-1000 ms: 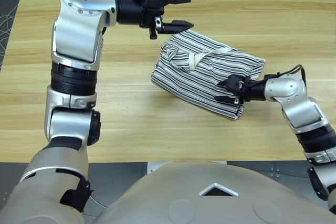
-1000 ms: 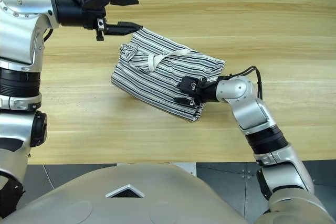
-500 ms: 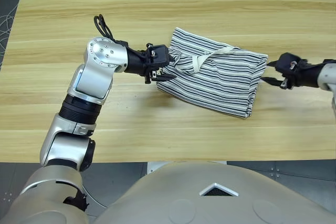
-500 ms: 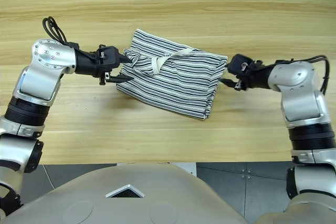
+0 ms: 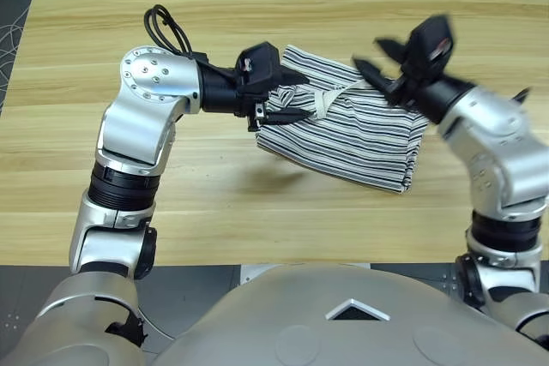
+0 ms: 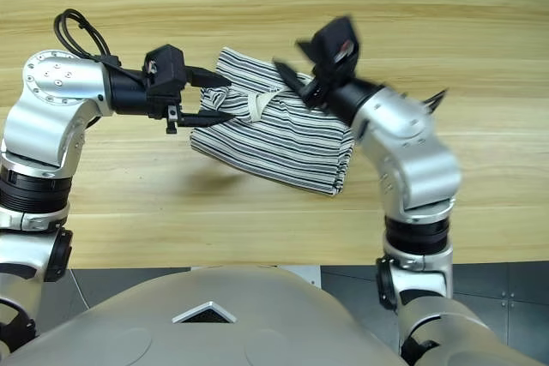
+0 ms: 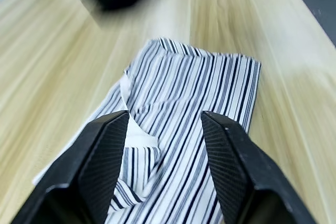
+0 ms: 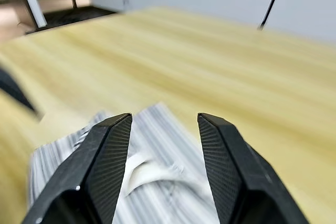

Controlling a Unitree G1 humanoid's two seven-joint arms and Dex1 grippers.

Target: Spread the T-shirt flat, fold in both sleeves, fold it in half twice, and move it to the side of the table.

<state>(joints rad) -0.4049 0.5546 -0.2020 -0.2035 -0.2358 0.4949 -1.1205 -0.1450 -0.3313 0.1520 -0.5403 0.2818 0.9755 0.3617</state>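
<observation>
On the wooden table (image 5: 257,6), about midway across and a little to the robot's right, lies the T-shirt (image 5: 360,139), folded into a compact oblong of dark and white stripes. It sits skewed to the table's edge, its left end farther from the robot and its right end nearer. A cream neckband (image 5: 324,100) shows on top near the left end, and the stacked layers are visible along the near right corner. The cloth there is slightly rumpled rather than flat.

At the shirt's left end is the left gripper (image 5: 298,99), its two black fingers spread well apart and pointing across the striped cloth toward the neckband. It has nothing clamped between them. In the left wrist view the stripes and neckband fill the gap between the fingers, but whether the tips brush the fabric or sit just above it is hard to judge.

Over the far right part of the shirt hangs the right gripper (image 5: 377,57), raised clear of the cloth and blurred, with its fingers also wide apart and empty. The right wrist view looks down between them onto the striped fabric and bare wood beyond.

Dark floor (image 5: 17,6) borders the table on the robot's left.
</observation>
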